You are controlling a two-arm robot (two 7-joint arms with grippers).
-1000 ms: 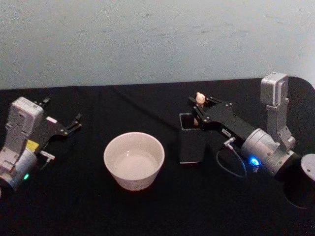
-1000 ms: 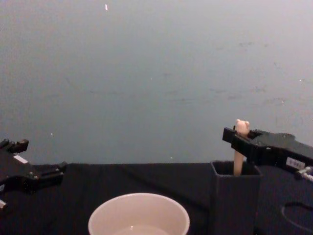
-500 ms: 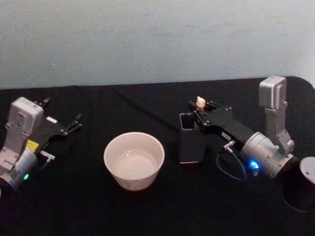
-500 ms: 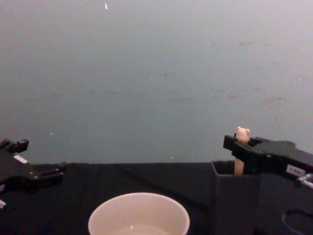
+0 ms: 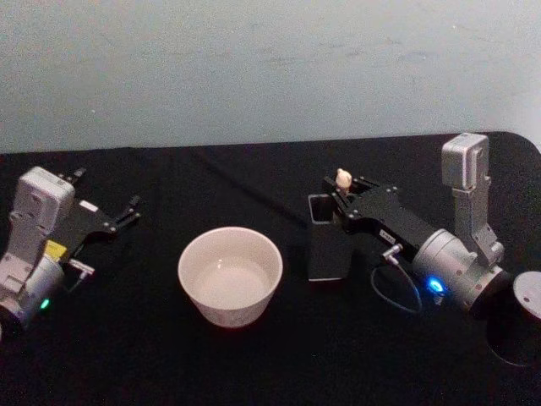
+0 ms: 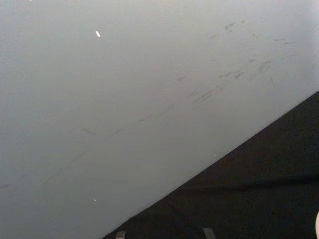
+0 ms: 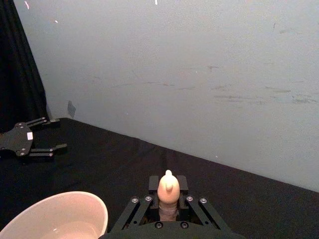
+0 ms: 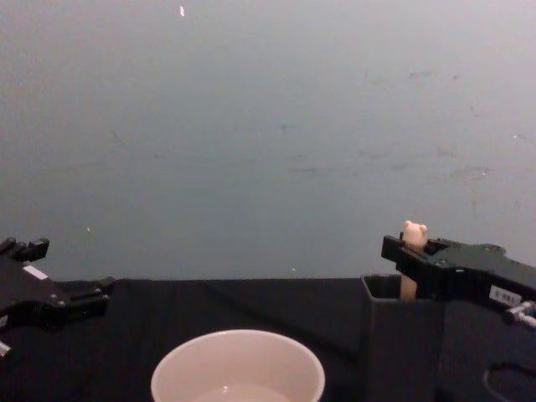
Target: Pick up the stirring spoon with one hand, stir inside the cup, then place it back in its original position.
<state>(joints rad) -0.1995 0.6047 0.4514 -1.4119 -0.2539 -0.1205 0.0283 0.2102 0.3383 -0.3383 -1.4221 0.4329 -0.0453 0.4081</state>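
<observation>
Your stirring spoon stands upright in the dark square holder, which sits on the black table at about 3 o'clock from the cup, close by but not touching it. The holder keeps the slim stick vertical, so the beige handle and its little bear head stick up above the rim, where a sideways grip can reach them. That looks like why your right gripper comes in low and nearly level from the 4 o'clock side of the holder instead of from above.

In the right wrist view the bear head sits squarely between the two black fingers, which are drawn in close on either side of the handle just below it. The right gripper reads as clamped on the handle, though the lower shaft is down inside the holder, so I judge the spoon gripped but not lifted clear.

The cup is wide and open, with pale liquid or a pale bottom inside; I cannot tell which.

Your left gripper is parked at about 9 o'clock from the cup, well apart from it, fingers spread and holding nothing.
</observation>
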